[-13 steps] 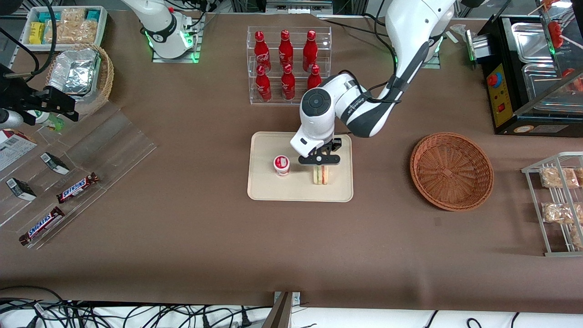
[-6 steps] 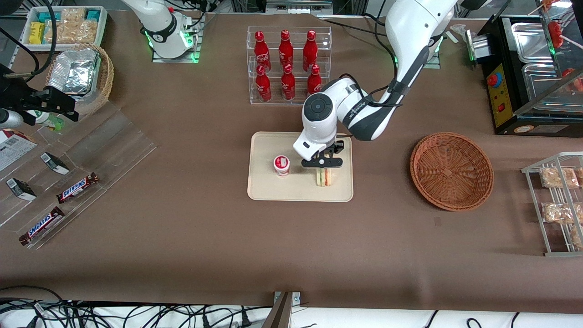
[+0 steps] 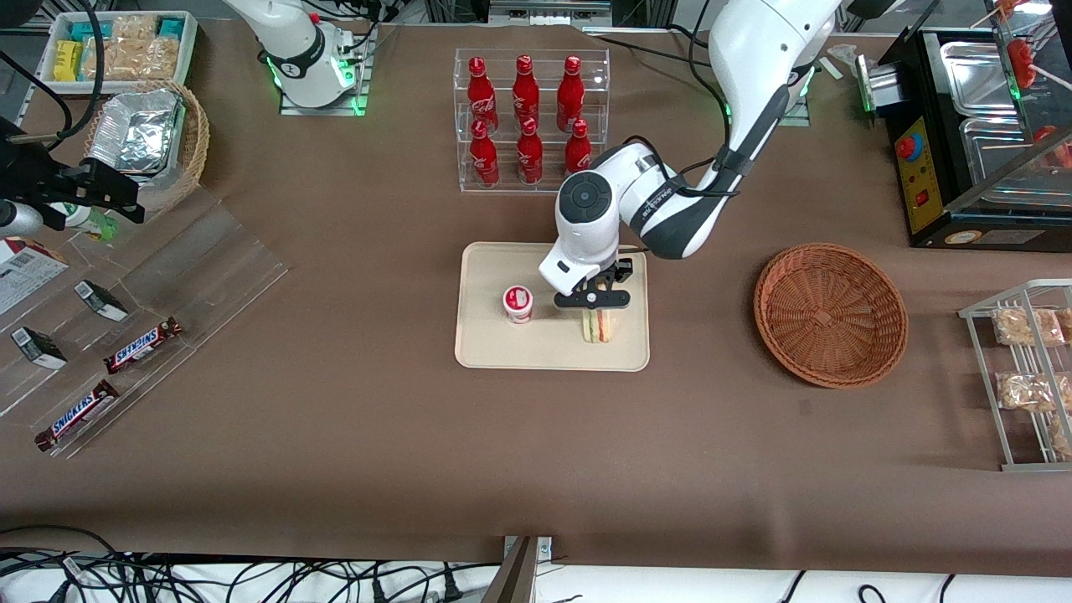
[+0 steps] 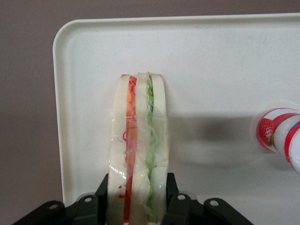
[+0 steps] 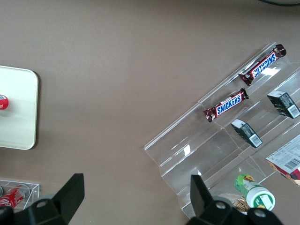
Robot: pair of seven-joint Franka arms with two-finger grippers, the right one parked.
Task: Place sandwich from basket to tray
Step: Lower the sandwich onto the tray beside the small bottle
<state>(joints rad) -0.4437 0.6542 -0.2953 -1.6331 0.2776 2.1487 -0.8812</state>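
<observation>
Brown tablecloth (image 3: 352,419) carries the tray (image 3: 494,347), where the hand (image 3: 592,303) is releasing the sandwich (image 3: 596,327).

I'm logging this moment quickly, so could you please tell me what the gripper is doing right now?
Left gripper: opening around the sandwich, leaving it upright on the tray, beside the small red-lidded cup.
</observation>
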